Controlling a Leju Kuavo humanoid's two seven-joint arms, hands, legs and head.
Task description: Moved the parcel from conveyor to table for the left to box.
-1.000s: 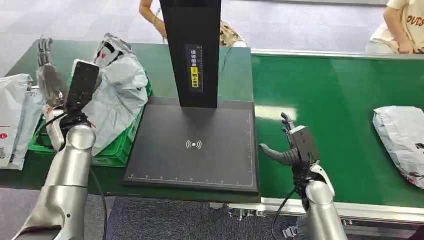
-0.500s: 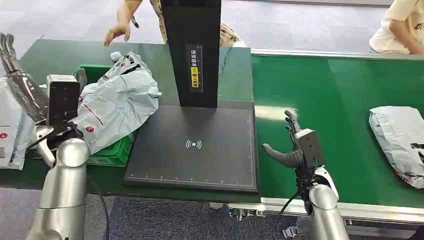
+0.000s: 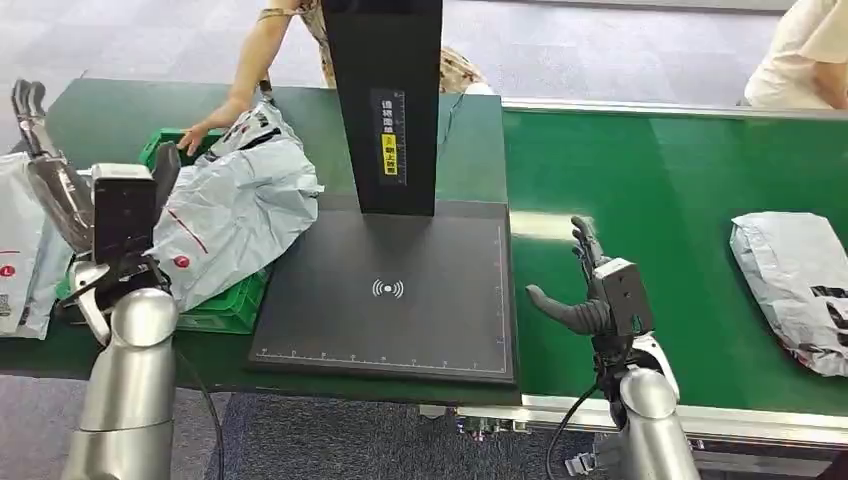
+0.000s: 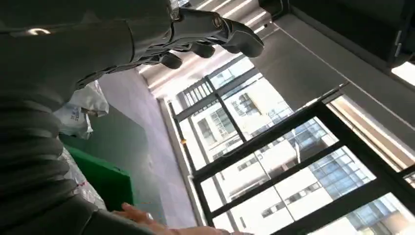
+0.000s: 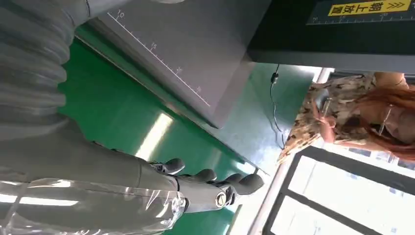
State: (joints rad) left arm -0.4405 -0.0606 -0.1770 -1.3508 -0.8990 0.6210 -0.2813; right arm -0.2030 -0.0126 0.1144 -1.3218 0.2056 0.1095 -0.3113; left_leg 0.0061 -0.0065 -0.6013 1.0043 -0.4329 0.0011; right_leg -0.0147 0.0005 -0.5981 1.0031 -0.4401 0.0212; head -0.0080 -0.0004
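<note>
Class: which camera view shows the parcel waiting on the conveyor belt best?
The head view: the parcel lies whole on the green belt, beyond the open right hand. The right wrist view shows belt but not that parcel; the left wrist view faces windows.

Empty right hand — green conveyor

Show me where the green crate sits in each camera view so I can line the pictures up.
Head view: green crate at left, under a grey parcel.
Left wrist view: its green wall beside the ribbed cover.
Right wrist view: not in it.
Shared landmark: the person's hand at the crate.
</note>
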